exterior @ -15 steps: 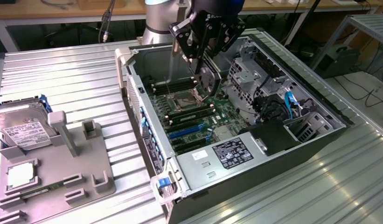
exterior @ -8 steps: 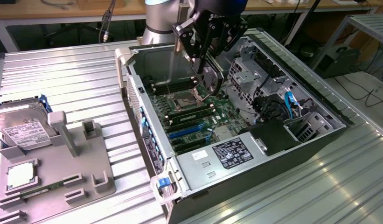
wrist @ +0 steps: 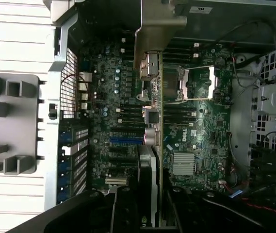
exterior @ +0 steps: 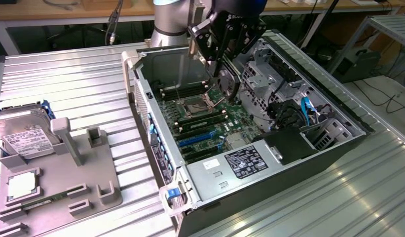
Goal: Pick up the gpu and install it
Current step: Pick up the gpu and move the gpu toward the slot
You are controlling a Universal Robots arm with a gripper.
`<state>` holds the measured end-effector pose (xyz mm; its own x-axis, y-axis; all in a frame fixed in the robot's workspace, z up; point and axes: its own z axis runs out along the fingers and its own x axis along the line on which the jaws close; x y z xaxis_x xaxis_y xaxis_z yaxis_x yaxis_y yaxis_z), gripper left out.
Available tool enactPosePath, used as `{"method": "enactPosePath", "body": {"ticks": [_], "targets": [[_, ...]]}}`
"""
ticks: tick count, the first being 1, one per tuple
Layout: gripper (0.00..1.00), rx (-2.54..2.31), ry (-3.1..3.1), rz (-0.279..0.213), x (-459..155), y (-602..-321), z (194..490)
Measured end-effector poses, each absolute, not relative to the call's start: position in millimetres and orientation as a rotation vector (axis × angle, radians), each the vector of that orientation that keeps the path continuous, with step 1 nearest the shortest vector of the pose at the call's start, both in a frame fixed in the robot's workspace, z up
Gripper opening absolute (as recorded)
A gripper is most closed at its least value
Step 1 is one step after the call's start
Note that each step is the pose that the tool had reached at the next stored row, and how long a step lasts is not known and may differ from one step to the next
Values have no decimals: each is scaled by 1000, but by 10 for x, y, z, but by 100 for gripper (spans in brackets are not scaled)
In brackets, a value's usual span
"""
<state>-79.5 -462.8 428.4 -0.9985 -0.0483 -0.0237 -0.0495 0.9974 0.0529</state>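
— Gripper (exterior: 222,63)?
— Clamped on the gpu (exterior: 227,89), pinching its top edge.
— Where, the gpu?
— Hangs on edge over the motherboard (exterior: 209,126) inside the open case (exterior: 164,61), at two o'clock from the CPU socket (exterior: 192,106) in the exterior view.
— Touching the motherboard?
— Cannot tell.
— Elsewhere?
— Hard drive (exterior: 18,136) at nine o'clock of the case, well apart.

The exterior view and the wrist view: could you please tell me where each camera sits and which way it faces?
Exterior view: off the arm, raised, looking down aslant at the open grey metal computer case; the grey arm and black hand show.
Wrist view: on the wrist, looking down along the hand onto the green motherboard.
Shared: the thin black gpu card with a silvery bracket held in the hand, and the motherboard.
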Motion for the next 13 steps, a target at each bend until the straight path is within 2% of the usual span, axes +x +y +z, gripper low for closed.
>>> {"method": "enactPosePath", "body": {"ticks": [6,13], "targets": [[28,-76,3117,84,-729,-4628,4284],[28,-76,3117,84,-254,-4627,4284]]}}
